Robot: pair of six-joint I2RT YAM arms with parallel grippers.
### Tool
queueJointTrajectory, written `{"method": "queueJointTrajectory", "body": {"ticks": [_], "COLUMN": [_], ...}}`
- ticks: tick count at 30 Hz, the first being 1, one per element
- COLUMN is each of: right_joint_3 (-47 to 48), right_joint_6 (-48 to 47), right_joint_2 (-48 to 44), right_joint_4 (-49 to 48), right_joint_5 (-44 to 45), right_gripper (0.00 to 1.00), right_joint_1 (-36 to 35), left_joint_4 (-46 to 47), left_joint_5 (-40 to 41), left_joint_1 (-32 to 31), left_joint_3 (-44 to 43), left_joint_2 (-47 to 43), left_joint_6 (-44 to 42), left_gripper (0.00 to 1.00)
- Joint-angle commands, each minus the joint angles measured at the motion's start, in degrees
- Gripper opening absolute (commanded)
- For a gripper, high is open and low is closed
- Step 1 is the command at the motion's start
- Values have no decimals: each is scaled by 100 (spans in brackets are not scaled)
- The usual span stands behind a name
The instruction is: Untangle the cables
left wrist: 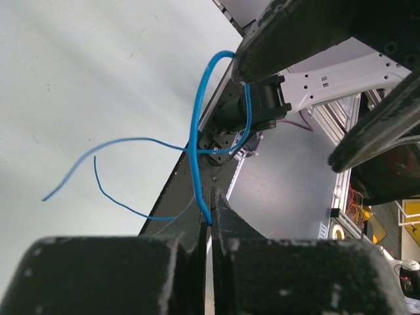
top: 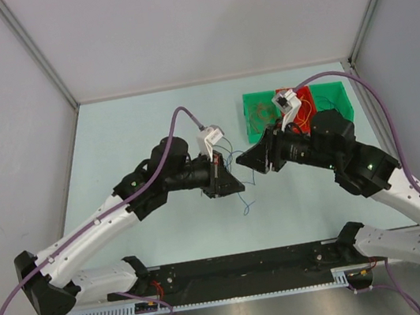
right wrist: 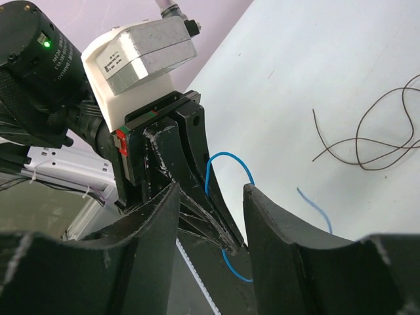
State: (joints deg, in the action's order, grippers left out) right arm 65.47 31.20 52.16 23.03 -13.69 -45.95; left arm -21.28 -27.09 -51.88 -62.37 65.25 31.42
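My left gripper [left wrist: 210, 197] is shut on a thin blue cable [left wrist: 195, 125] that loops up from its tips and trails left over the table. In the top view the left gripper [top: 234, 184] and right gripper [top: 247, 162] meet tip to tip at mid-table, with the blue cable [top: 245, 201] hanging below them. My right gripper [right wrist: 211, 190] is open, and its fingers [right wrist: 279, 230] straddle the left gripper's tips and the blue loop [right wrist: 228, 156] without touching the cable. A dark brown cable [right wrist: 374, 138] lies loose on the table beyond.
A red tray at the back right stands between two green trays, with wires [top: 305, 118] in them. A loose blue cable end [right wrist: 315, 205] lies on the table. Grey walls enclose the table on three sides. A black rail [top: 243, 268] runs along the near edge.
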Motion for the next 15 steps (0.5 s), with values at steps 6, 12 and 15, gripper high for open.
{"method": "queueJointTrajectory", "body": {"ticks": [6, 12, 15], "right_joint_3": [45, 36, 36], "right_joint_6": [-202, -149, -176], "right_joint_2": [-197, -646, -550], "right_joint_4": [-43, -211, -10], "right_joint_5": [271, 499, 570], "right_gripper": [57, 62, 62], "right_joint_1": [-89, -54, -19], "left_joint_4": [-297, -333, -333], "left_joint_5": [283, 336, 301], "left_joint_1": [-68, -68, -68], "left_joint_3": [-364, -364, -390], "left_joint_2": [-83, -101, -109], "left_joint_6": [-268, -268, -268], "left_gripper": [0, 0, 1]}}
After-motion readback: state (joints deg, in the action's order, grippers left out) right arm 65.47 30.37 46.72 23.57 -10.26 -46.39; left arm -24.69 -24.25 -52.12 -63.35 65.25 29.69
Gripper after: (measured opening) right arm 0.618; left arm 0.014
